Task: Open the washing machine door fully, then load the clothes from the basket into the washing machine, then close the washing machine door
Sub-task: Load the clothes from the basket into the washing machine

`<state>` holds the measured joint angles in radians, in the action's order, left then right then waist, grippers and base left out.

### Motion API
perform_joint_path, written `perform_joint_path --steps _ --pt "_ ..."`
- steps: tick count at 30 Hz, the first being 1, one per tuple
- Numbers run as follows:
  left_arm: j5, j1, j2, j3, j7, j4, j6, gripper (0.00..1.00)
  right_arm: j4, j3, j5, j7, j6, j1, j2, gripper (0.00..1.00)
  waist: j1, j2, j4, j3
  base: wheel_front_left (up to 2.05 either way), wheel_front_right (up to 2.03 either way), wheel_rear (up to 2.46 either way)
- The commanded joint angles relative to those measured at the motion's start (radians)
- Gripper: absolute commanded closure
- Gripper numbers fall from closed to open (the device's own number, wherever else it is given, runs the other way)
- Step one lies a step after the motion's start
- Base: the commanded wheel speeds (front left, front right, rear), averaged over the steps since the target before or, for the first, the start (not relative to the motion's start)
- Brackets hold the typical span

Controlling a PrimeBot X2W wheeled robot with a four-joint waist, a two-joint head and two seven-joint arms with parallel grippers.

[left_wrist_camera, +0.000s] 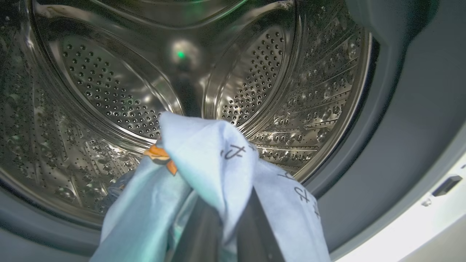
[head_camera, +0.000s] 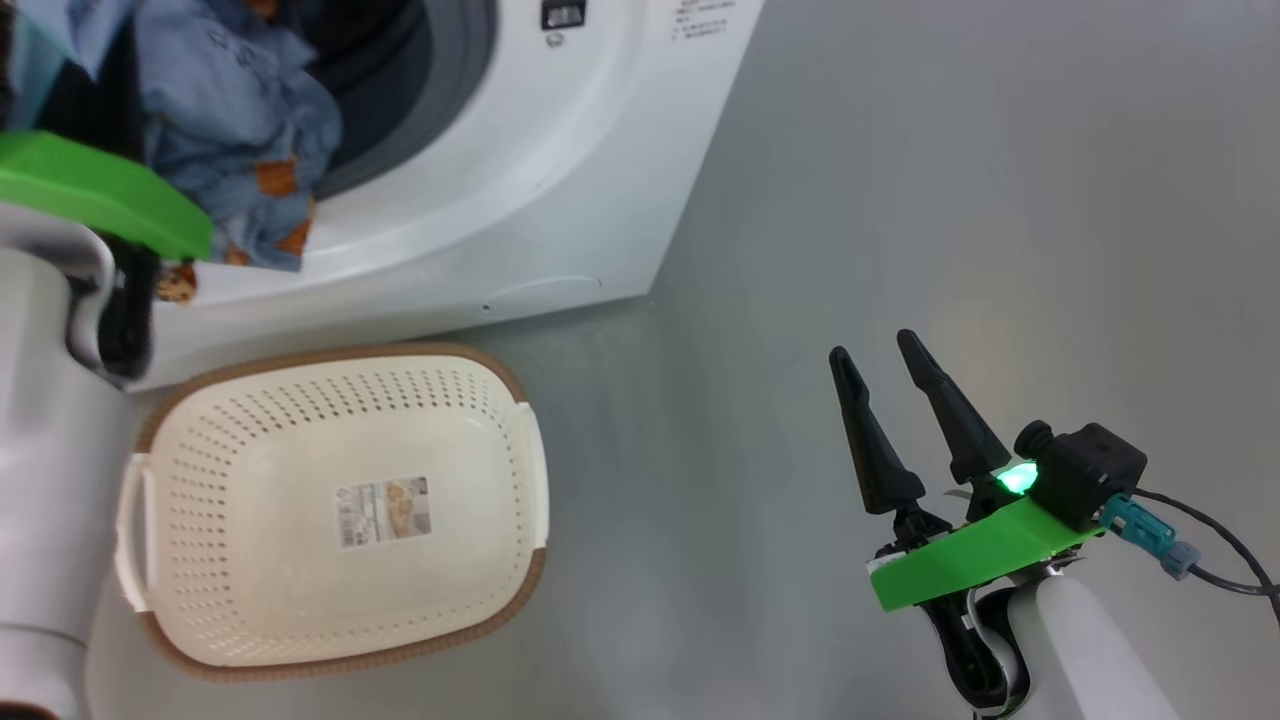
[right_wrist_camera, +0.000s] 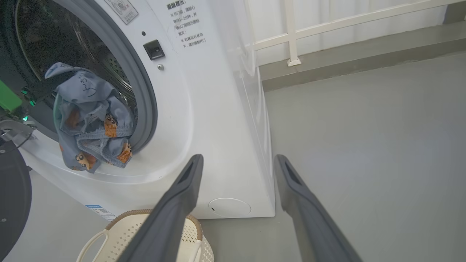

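- Now, left gripper (left_wrist_camera: 228, 213): fingers pressed together on the clothes (left_wrist_camera: 211, 153). The light blue fabric drapes over both fingertips and down either side of them.
- Steel drum (left_wrist_camera: 109, 83) lies straight ahead of this gripper, past the fabric. The grey rubber ring (left_wrist_camera: 393, 145) curves off to its right.
- Right wrist view: the bunch of clothes hangs in the mouth of the washing machine (head_camera: 560, 170), its printed hem drooping over the ring onto the white front.
- Right gripper (head_camera: 873, 350): fingers spread wide, nothing between them, above grey floor (head_camera: 950, 200).
- Basket (head_camera: 330, 355) sits on the floor to the right gripper's left, well apart, just in front of the machine. The label sticker (head_camera: 385, 510) shows on its bottom.
- Washing machine stands ahead and to the left of the right gripper, with the round filter cap (right_wrist_camera: 229, 207) low on its front.
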<state>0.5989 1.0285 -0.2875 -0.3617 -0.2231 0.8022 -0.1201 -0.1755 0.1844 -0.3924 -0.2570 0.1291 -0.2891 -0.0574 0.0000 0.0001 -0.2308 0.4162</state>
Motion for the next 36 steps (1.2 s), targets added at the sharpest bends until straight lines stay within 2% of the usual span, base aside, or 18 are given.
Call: perform_joint_path --steps 1,7,17,21,25,27,28,29,30,31,36 --pt "-0.009 0.068 -0.051 0.014 -0.012 0.022 -0.006 1.00 0.031 0.029 -0.024 -0.005 0.002 -0.010 0.007 0.00 0.0000 -0.0001 -0.056 0.073 0.00 0.00 0.00" --pt "0.005 0.201 -0.065 0.001 -0.011 0.154 -0.009 1.00 0.052 0.045 -0.042 -0.005 0.002 -0.020 0.007 0.00 0.0000 -0.0001 -0.087 0.139 0.00 0.00 0.00" --pt "0.023 0.326 -0.088 -0.069 -0.003 0.218 -0.010 1.00 0.079 0.070 -0.058 -0.005 0.002 -0.027 0.007 0.00 0.0000 -0.0001 -0.138 0.202 0.00 0.00 0.00" --pt "0.024 0.391 -0.091 -0.061 -0.036 0.153 -0.010 1.00 0.089 0.074 -0.064 -0.005 0.002 -0.030 0.007 0.00 0.0000 -0.0001 -0.149 0.222 0.00 0.00 0.00" --pt "-0.008 0.410 -0.108 0.034 -0.038 -0.019 -0.010 1.00 0.095 0.079 -0.072 -0.005 0.002 -0.037 0.007 0.00 0.0000 -0.0001 -0.156 0.241 0.00 0.00 0.00" --pt "-0.026 0.384 -0.100 0.063 -0.038 -0.047 -0.010 1.00 0.094 0.080 -0.075 -0.005 0.002 -0.039 0.007 0.00 0.0000 -0.0001 -0.155 0.243 0.00 0.00 0.00" --pt "-0.035 0.372 -0.097 0.068 -0.038 -0.048 -0.010 0.88 0.093 0.081 -0.076 -0.005 0.002 -0.039 0.007 0.00 0.0000 -0.0001 -0.154 0.242 0.00 0.00 0.00" --pt "-0.044 0.360 -0.096 0.067 -0.038 -0.036 -0.010 0.54 0.092 0.082 -0.077 -0.005 0.002 -0.039 0.007 0.00 0.0000 -0.0001 -0.152 0.240 0.00 0.00 0.00" --pt "-0.038 0.346 -0.089 0.061 -0.038 0.000 -0.010 0.05 0.088 0.083 -0.077 -0.005 0.002 -0.039 0.007 0.00 0.0000 -0.0001 -0.151 0.236 0.00 0.00 0.00" --pt "-0.035 0.340 -0.084 0.046 -0.038 0.037 -0.010 0.00 0.085 0.084 -0.078 -0.005 0.002 -0.039 0.007 0.00 0.0000 -0.0001 -0.149 0.232 0.00 0.00 0.00" --pt "-0.036 0.360 -0.074 -0.006 -0.010 0.182 -0.010 0.00 0.073 0.087 -0.078 -0.005 0.002 -0.048 0.007 0.00 0.0000 -0.0001 -0.132 0.220 0.00 0.00 0.00"
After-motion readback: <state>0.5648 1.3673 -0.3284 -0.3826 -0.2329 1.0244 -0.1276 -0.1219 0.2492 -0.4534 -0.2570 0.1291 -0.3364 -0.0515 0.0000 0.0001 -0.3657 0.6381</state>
